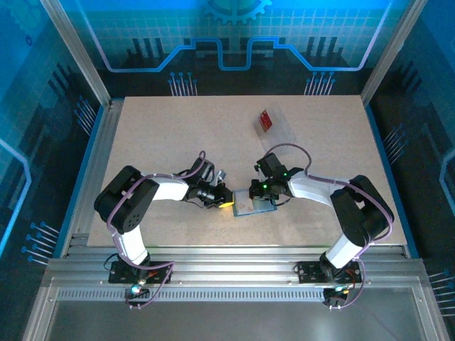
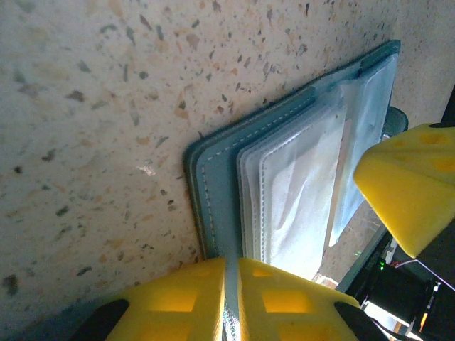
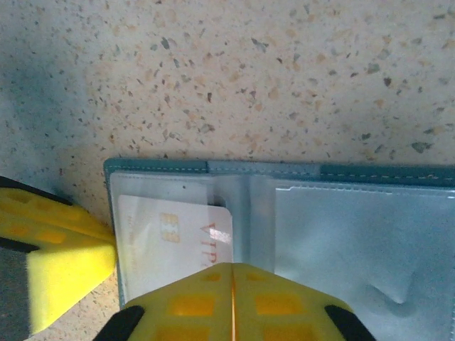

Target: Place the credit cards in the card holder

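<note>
Wallet [image 1: 252, 206] lies open flat on the table [image 1: 178, 135], near the front edge at the middle, between the two arms. Left gripper [image 1: 226, 202] comes in from the wallet's left side. In the left wrist view its yellow fingers [image 2: 185, 298] are clamped on the edge of the teal cover [image 2: 213, 192], with a thin strip of cover pinched in the narrow gap. The clear plastic sleeves [image 2: 298, 192] fan up from the cover just beside that grip. Right gripper [image 1: 259, 195] sits over the wallet from the right. In the right wrist view its fingers [image 3: 185, 305] are pressed together with the seam closed, tips over the wallet's middle. Can't tell if they pinch anything. One card with a gold chip [image 3: 170, 227] sits inside the leftmost clear pocket, looking pale through the sleeve, and its lower edge runs under the right gripper's tips. Red card [image 1: 266, 119] lies in the clear tray [image 1: 284, 128] toward the back of the table, well apart from the wallet and both grippers.
</note>
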